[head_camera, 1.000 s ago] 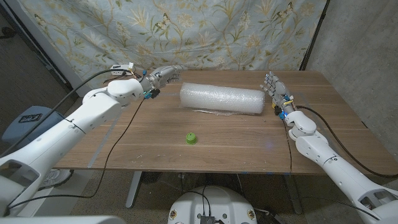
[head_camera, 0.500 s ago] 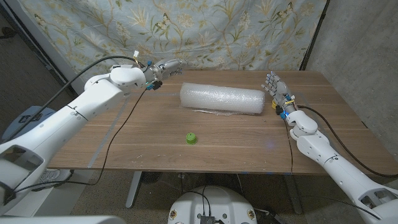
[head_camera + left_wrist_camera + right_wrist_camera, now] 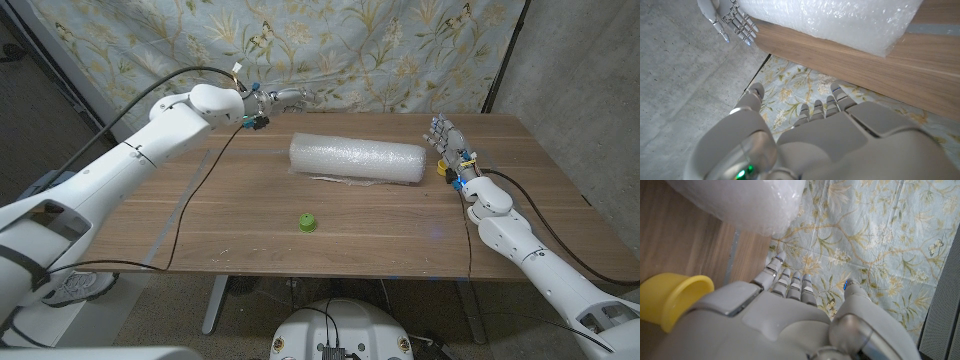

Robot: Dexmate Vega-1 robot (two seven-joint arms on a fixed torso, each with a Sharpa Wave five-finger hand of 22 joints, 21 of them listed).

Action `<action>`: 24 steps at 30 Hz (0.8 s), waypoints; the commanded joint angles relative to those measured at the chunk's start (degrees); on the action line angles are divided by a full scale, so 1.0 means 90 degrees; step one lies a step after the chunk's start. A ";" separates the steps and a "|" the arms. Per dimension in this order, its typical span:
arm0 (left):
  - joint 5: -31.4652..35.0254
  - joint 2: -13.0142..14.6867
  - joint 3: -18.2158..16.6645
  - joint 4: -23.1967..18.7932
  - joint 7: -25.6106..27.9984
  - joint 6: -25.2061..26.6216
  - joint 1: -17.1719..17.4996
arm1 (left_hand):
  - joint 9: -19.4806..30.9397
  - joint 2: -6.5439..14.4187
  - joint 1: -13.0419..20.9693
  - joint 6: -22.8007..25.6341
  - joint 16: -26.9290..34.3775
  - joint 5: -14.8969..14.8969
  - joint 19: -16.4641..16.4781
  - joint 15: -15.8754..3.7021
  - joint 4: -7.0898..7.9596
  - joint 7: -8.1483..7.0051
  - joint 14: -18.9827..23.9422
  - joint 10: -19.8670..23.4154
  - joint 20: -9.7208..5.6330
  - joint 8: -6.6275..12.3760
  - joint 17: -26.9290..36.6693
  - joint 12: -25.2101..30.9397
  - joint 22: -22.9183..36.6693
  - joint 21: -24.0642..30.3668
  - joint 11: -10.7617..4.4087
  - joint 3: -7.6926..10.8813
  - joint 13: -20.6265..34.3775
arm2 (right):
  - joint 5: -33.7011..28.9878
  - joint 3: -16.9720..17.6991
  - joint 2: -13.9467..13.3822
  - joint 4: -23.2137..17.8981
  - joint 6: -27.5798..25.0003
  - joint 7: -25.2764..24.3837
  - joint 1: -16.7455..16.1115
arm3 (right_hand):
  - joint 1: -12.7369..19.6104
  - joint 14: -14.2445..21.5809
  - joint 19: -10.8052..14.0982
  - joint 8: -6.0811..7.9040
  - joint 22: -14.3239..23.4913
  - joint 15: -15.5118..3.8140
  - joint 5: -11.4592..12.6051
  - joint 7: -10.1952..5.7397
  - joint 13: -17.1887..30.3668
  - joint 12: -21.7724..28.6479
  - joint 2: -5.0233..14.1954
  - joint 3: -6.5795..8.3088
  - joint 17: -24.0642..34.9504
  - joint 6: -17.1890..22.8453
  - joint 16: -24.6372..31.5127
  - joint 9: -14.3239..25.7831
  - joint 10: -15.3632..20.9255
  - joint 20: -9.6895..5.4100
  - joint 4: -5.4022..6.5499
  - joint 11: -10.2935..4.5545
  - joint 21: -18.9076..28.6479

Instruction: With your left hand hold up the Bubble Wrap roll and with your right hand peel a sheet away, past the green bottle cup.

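both hands (image 3: 281,96) (image 3: 445,138) empty, fingers apart

prob. lab/test bay | floral backdrop cloth (image 3: 330,45) | concrete wall (image 3: 575,60)

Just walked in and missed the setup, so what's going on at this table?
A two-armed robot is about to work on a bubble wrap roll lying across the wooden table. Neither hand touches it yet: the left hand is raised near the table's far edge, and the right hand stands open just off the roll's end. A small green cup sits nearer the robot, apart from the roll.
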 commanded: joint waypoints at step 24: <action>0.1574 -0.0706 0.1127 0.0873 -0.1978 -0.0087 -0.1547 | 0.0023 -0.0441 0.0746 -0.0401 0.0044 -0.0168 -0.0265 0.0101 -0.0114 0.0490 -0.0463 -0.0397 0.0063 0.0070 0.0045 0.0023 0.0013 -0.0319 0.0099 -0.0052 0.0040 | -0.0028 0.0106 -0.0026 -0.0022 0.0152 -0.0078 -0.0035 | -0.0030 -0.0031 -0.0029 0.0008 0.0008 0.0020 0.0008 0.0028 0.0007 0.0040 -0.0008 0.0013 0.0000 -0.0065 0.0018 0.0037 -0.0072 0.0049 -0.0056 0.0076 0.0031</action>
